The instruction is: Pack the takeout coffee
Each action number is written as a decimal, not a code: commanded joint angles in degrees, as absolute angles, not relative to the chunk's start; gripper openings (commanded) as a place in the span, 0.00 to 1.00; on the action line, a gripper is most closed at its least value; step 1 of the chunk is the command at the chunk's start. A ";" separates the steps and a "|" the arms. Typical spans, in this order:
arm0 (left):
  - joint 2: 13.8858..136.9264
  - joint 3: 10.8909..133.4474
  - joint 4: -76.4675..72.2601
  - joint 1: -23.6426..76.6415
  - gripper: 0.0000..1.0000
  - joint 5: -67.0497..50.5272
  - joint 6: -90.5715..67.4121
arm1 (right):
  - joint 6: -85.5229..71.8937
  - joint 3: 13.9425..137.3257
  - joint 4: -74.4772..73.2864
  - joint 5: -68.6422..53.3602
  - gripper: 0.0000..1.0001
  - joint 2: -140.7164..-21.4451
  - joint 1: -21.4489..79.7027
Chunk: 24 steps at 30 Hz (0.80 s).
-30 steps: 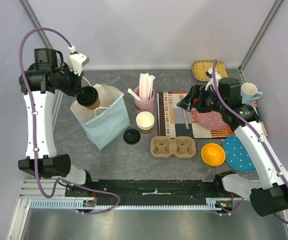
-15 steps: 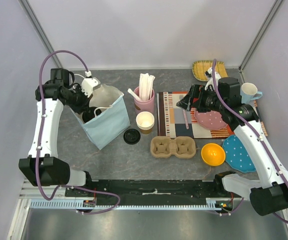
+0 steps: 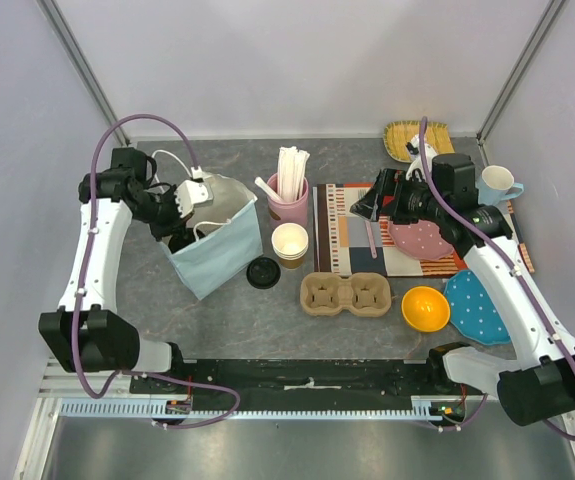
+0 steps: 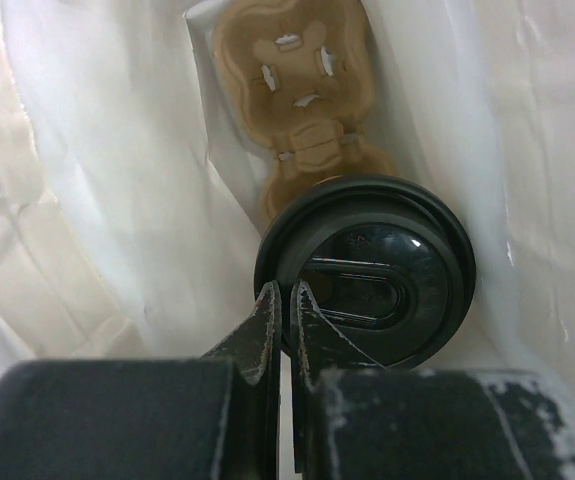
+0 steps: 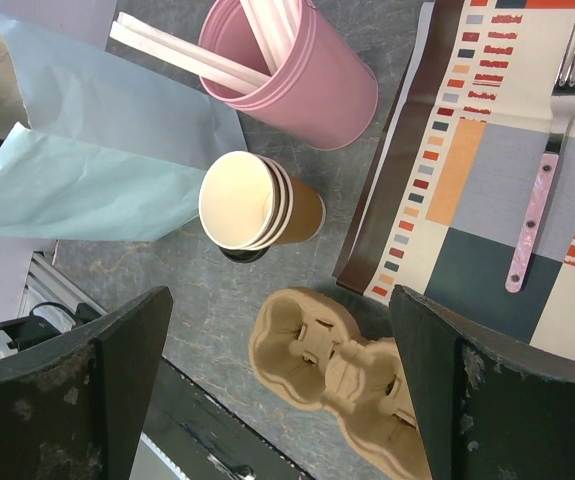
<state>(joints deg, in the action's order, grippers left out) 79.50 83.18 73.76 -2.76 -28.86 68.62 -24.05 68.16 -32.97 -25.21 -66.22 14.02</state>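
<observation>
The takeout coffee (image 4: 367, 275) shows in the left wrist view as a round black sip lid, low inside the white-lined bag. It sits at the near end of a kraft cup carrier (image 4: 292, 80) that lies in the bag. My left gripper (image 4: 287, 300) is shut on the lid's near rim. From above, the left gripper (image 3: 179, 226) reaches into the mouth of the light blue paper bag (image 3: 219, 245), and the cup is mostly hidden. My right gripper (image 3: 367, 206) is open and empty, held above the striped placemat (image 3: 352, 240); in its own view the gripper (image 5: 277, 400) hangs over a second carrier (image 5: 337, 370).
A stack of lidless paper cups (image 3: 290, 243), a loose black lid (image 3: 263, 272) and a pink cup of stirrers (image 3: 289, 195) stand right of the bag. The second carrier (image 3: 345, 294), an orange bowl (image 3: 425, 308), plates, a fork (image 5: 547, 170) and a mug (image 3: 497, 183) lie to the right.
My left arm has come down from above the bag and lowered the lidded cup into it. The right arm has barely moved.
</observation>
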 commanded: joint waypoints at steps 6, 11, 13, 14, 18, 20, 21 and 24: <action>81.12 83.32 77.52 -2.29 0.02 -31.82 84.28 | -24.87 70.49 -30.59 -25.93 0.98 -66.09 14.24; 82.97 83.85 77.43 -2.02 0.02 -30.59 85.78 | -25.14 71.10 -30.59 -25.84 0.98 -66.27 14.33; 83.41 83.32 77.43 -1.93 0.02 -29.71 86.74 | -25.14 71.10 -30.59 -25.75 0.98 -66.18 14.41; 83.41 83.06 77.34 -2.02 0.02 -29.36 87.10 | -25.14 71.10 -30.59 -25.84 0.98 -66.09 14.41; 83.32 82.00 75.60 -1.85 0.02 -28.30 87.10 | -25.14 70.93 -30.67 -25.66 0.98 -66.01 14.50; 82.88 81.65 74.36 -1.85 0.02 -27.78 86.66 | -25.14 70.75 -30.67 -25.49 0.98 -65.83 14.50; 82.62 81.39 73.31 -1.93 0.02 -27.60 86.31 | -25.14 70.66 -30.67 -25.49 0.98 -65.83 14.41; 82.18 81.30 72.16 -1.93 0.02 -28.12 85.79 | -25.14 70.58 -30.67 -25.49 0.98 -65.92 14.59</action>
